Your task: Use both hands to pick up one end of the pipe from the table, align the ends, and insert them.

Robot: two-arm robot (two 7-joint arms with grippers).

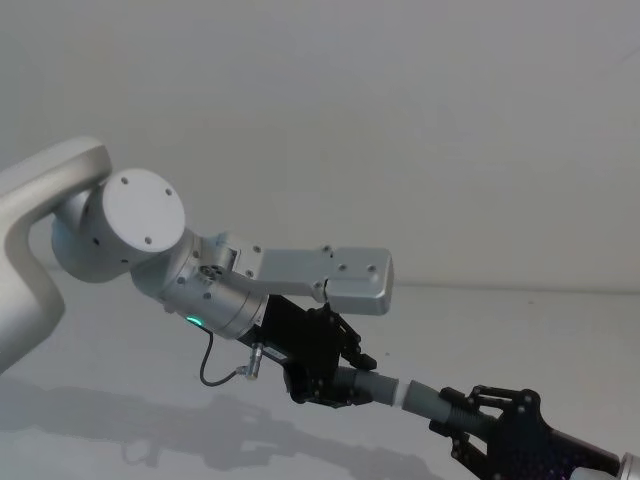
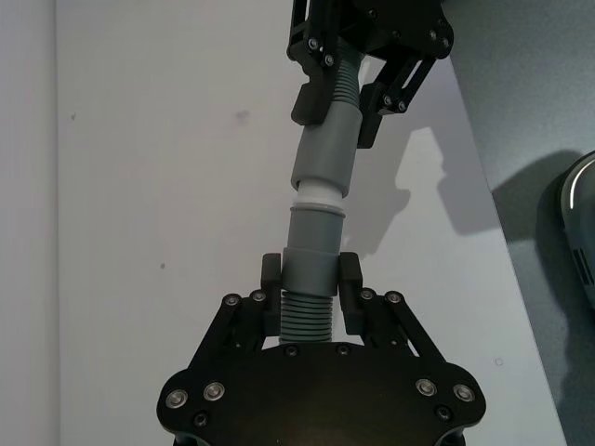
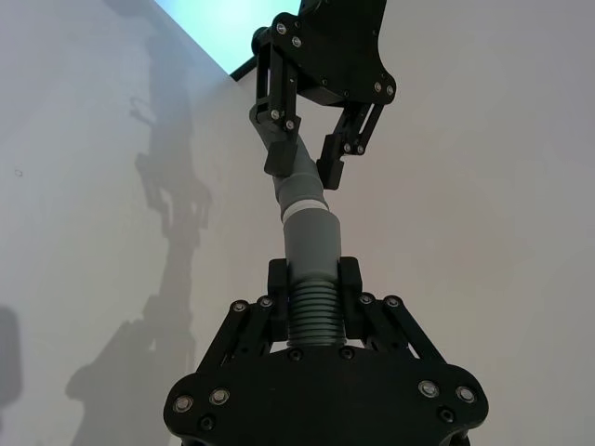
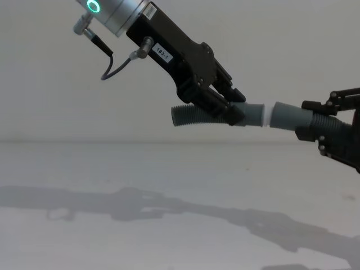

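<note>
Chest view: a bare, matte white-grey counter [image 4: 169, 185] runs back to a plain pale wall, crossed by the long dark shadows of two arms held above it. Both pipe pieces hang in the air, clear of the surface.

The left claw [image 4: 228, 109], at the end of a silver wrist with a glowing green ring light [image 4: 93, 6] and a thin black cable [image 4: 115, 62], reaches down from the upper left. Its fingers are clamped on the left pipe piece [image 4: 225, 115], gripping it where the ribbed hose meets the smooth collar; the ribbed tail curves out behind the claw, and the collar points toward the robot's right.

The right claw [image 4: 315, 126] comes in from the right edge and is clamped on the right pipe piece [image 4: 292, 119], holding it at the ribbed section just behind its grey collar.

The two collars face each other almost in one line, between the claws. A narrow white stub [image 4: 269, 115] shows in the gap where they meet; it looks partly entered, with a band of white still exposed.

From the head camera, the left claw [image 1: 330, 385] and right claw [image 1: 465, 420] sit low in the scene, the joined pipe slanting down toward the right. In the left wrist camera the white stub [image 2: 316, 196] sits between the two grey collars.
</note>
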